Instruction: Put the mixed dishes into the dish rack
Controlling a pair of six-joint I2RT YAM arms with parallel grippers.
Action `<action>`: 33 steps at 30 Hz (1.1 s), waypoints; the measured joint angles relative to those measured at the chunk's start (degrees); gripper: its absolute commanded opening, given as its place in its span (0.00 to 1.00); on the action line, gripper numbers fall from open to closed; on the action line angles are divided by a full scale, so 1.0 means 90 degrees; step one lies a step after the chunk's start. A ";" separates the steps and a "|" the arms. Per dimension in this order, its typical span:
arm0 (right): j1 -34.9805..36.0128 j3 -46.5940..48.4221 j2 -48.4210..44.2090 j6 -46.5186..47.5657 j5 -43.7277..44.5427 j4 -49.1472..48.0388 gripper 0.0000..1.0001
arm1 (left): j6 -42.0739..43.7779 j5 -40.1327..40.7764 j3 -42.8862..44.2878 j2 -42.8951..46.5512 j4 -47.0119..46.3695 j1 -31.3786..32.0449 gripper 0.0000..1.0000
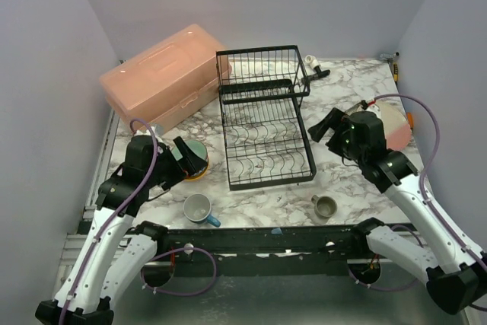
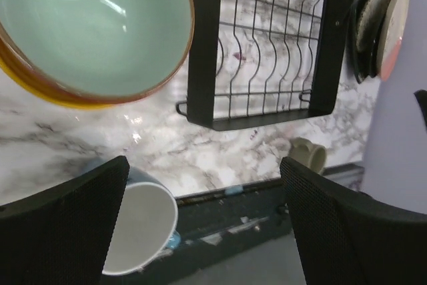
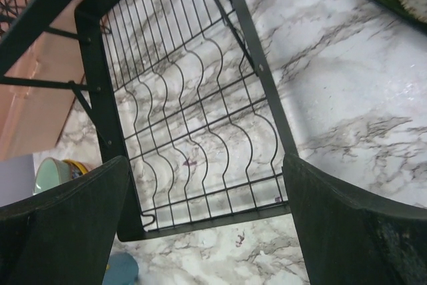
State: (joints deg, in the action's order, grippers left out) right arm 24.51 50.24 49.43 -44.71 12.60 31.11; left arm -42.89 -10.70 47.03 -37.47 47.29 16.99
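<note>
A black wire dish rack (image 1: 266,123) stands at the middle of a marble table (image 1: 358,180), with a salmon-pink plastic box (image 1: 163,74) just beside it at the far left. The left gripper (image 2: 203,178) hangs with its jaws spread wide and holding nothing, near a mint green bowl (image 2: 93,25) nested in a yellow bowl (image 2: 40,88) left of the rack. A white mug (image 1: 199,208) stands upright near the front edge; an olive mug (image 1: 325,205) sits further right. The right gripper (image 3: 207,178), likewise spread and empty, hovers by the rack's right side. A dark plate (image 2: 370,28) and a pink-cream plate (image 2: 400,31) rest well right of the rack.
</note>
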 measured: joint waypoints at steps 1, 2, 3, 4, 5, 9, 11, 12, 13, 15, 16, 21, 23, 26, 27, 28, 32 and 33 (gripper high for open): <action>0.0000 0.0000 0.0136 -0.0034 -0.0114 -0.0010 1.00 | -0.0262 -0.0163 -0.0141 0.0012 0.0063 0.0000 0.91; 0.0000 0.0000 0.0262 -0.0058 -0.0257 -0.0019 1.00 | -0.0612 -0.0347 -0.0301 0.0044 0.0102 0.0002 0.89; 0.0000 0.0000 0.0396 -0.0090 -0.0393 -0.0022 1.00 | -0.0775 -0.0461 -0.0398 0.0061 0.0100 0.0002 0.87; 0.0000 0.0000 0.0520 -0.0107 -0.0520 -0.0022 1.00 | -0.1098 -0.0600 -0.0551 0.0083 0.0092 0.0002 0.86; 0.0000 0.0000 0.0610 -0.0124 -0.0607 -0.0022 1.00 | -0.1324 -0.0702 -0.0658 0.0102 0.0102 0.0002 0.86; 0.0000 0.0000 0.0908 -0.0216 -0.0865 0.0015 1.00 | -0.2336 -0.0831 -0.0918 0.0180 0.0340 0.0044 0.85; 0.0000 0.0000 0.0928 -0.0233 -0.0891 0.0051 1.00 | -0.2676 -0.0775 -0.0845 0.0155 0.0529 0.0053 0.85; 0.0000 0.0000 0.0920 -0.0250 -0.0894 0.0058 1.00 | -0.2788 -0.0743 -0.0801 0.0138 0.0617 0.0063 0.85; 0.0000 0.0000 0.0906 -0.0257 -0.0894 0.0058 1.00 | -0.2946 -0.0707 -0.0753 0.0117 0.0702 0.0075 0.85; 0.0000 0.0000 0.0882 -0.0279 -0.0894 0.0061 1.00 | -0.3172 -0.0687 -0.0702 0.0114 0.0821 0.0085 0.83; 0.0000 0.0000 0.0860 -0.0306 -0.0894 0.0061 1.00 | -0.3281 -0.0687 -0.0699 0.0109 0.0869 0.0087 0.81; 0.0000 0.0000 0.0712 -0.0391 -0.0894 0.0058 0.99 | -0.3670 -0.0617 -0.0687 -0.0087 0.1127 0.0214 0.76; 0.0000 0.0000 0.0697 -0.0420 -0.0894 0.0056 0.99 | -0.3718 -0.0573 -0.0634 -0.0250 0.1241 0.0272 0.71; 0.0000 0.0000 0.0697 -0.0454 -0.0894 0.0056 0.99 | -0.3781 -0.0493 -0.0546 -0.0549 0.1294 0.0359 0.65; 0.0000 0.0000 0.0697 -0.0476 -0.0896 0.0056 0.99 | -0.3798 -0.0464 -0.0525 -0.0641 0.1307 0.0386 0.62; 0.0000 0.0000 0.0697 -0.0486 -0.0901 0.0058 0.99 | -0.3808 -0.0437 -0.0510 -0.0719 0.1307 0.0418 0.60; 0.0000 0.0000 0.0697 -0.0537 -0.0940 0.0058 0.98 | -0.3818 -0.0325 -0.0474 -0.1236 0.1309 0.0546 0.52; 0.0000 0.0000 0.0697 -0.0539 -0.0942 0.0058 0.98 | -0.3825 -0.0304 -0.0474 -0.1389 0.1311 0.0590 0.49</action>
State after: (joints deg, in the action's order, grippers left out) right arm 24.51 50.24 55.70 -49.56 4.12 31.64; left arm -77.32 -13.43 42.76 -49.98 59.09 22.31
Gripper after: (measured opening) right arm 0.987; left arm 0.554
